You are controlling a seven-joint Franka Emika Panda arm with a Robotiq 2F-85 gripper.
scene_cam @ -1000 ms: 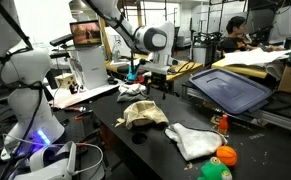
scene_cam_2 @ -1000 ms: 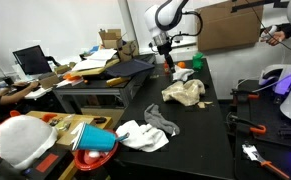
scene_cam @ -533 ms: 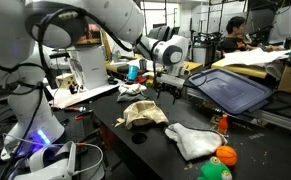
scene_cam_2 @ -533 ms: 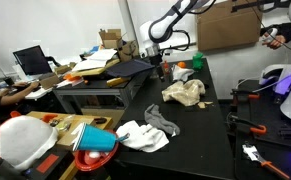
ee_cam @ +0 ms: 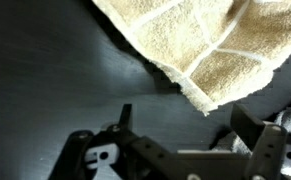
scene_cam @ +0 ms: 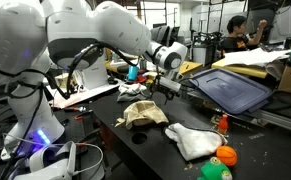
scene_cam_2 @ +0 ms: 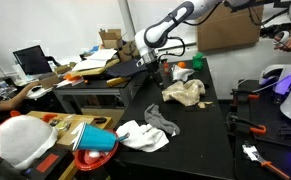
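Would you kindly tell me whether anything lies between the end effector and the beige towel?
Nothing visible does: in the wrist view only bare black table separates the open end effector from the beige towel.

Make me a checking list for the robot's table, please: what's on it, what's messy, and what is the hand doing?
surface: black table, crowded with things.
job's things: beige towel, crumpled, lying on the table; its edge shows in the wrist view.
clutter: white-grey cloth, orange ball, green toy, dark tray.
hand: hand is open and empty, above the table beside the towel, not touching it.
cables: dark cable loops along the arm.
surroundings: person seated behind; monitor on a desk.
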